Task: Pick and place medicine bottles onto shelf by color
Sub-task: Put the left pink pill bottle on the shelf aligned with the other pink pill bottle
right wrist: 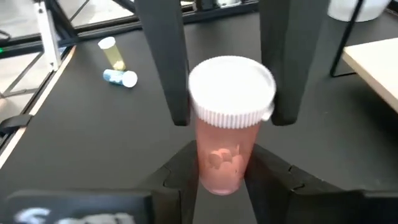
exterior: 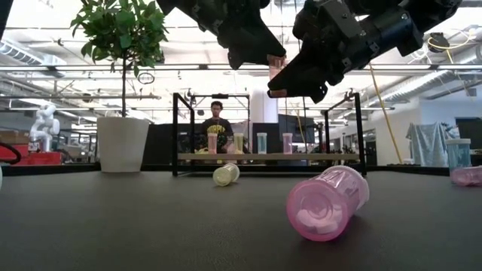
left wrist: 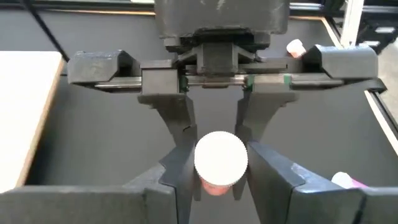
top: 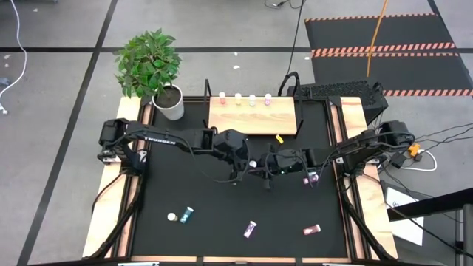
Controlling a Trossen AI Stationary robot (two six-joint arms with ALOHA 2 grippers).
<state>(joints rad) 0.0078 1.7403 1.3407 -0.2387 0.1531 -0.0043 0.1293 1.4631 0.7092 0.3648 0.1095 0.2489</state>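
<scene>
At mid-table, raised above the black mat, left gripper and right gripper tip to tip, one pink bottle between the two. Held in the air, touching neither mat nor shelf.

Right gripper: jaws only partly apart, closed on the lower pink body of the bottle, one finger pressing on each side. White cap pointing away from this gripper, pills visible through the wall.

Left gripper: coming from the opposite side, jaws narrowed to the width of the cap, fingers standing against the ribbed white cap on both sides. Contact visible in both wrist views; how firm the grip is, not possible to tell.

On the shelf at the back, four bottles upright in a row. On the mat near the front edge, lying down: a teal bottle, a purple one, a pink one. Another small bottle lying just beside the right arm.
</scene>
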